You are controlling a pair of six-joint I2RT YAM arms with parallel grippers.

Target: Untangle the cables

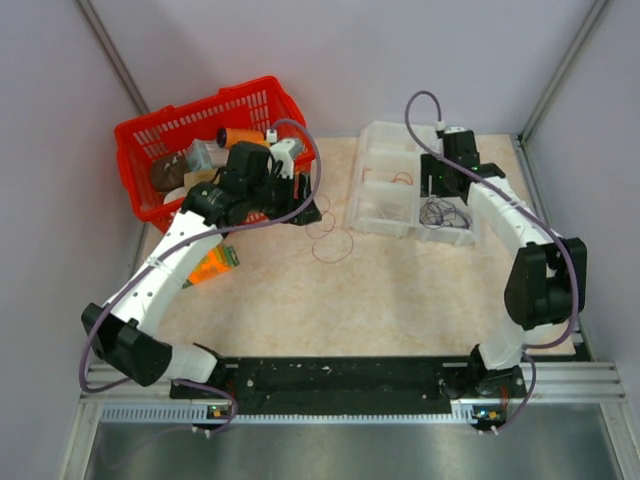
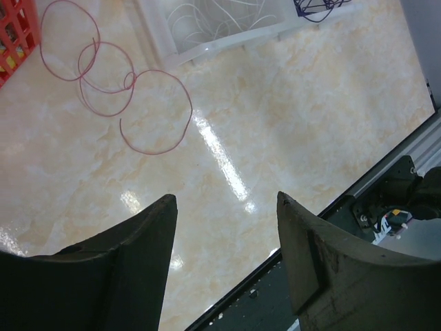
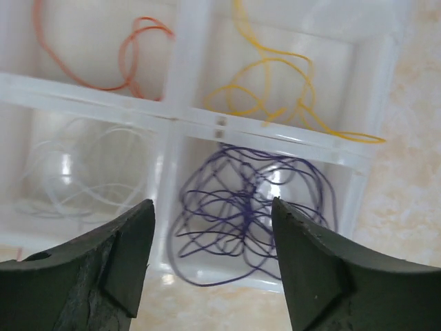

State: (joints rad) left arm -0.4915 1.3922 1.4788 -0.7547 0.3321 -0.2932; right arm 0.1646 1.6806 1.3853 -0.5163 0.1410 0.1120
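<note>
Right claw point(image 3: 212, 207): I see its two dark fingers standing apart with nothing between them, hanging over a clear plastic tray point(image 3: 186, 117) whose white walls divide it into compartments; four of these show in the right wrist view. Directly beneath the claw, in the near right compartment, lies one tangle of dark purple hair-thin wires point(image 3: 241, 207), looped over itself so many times that I cannot count its strands. The near left compartment holds pale white wires point(image 3: 83, 179), blurred and likewise uncountable. The far left compartment holds one orange wire point(image 3: 131, 55) with a small loop, and the far right one holds one yellow wire point(image 3: 275, 89), its end trailing over the tray wall. Left claw point(image 2: 226, 200): its two fingers are also apart and grip nothing, poised above the bare beige marbled table point(image 2: 289, 124). Beyond that claw, loose on the table beside the tray, lies one thin red wire point(image 2: 157, 152) curled into four overlapping loops. One red plastic lattice basket point(image 1: 200, 110) of assorted objects stands at the far left corner, next to the left arm.
</note>
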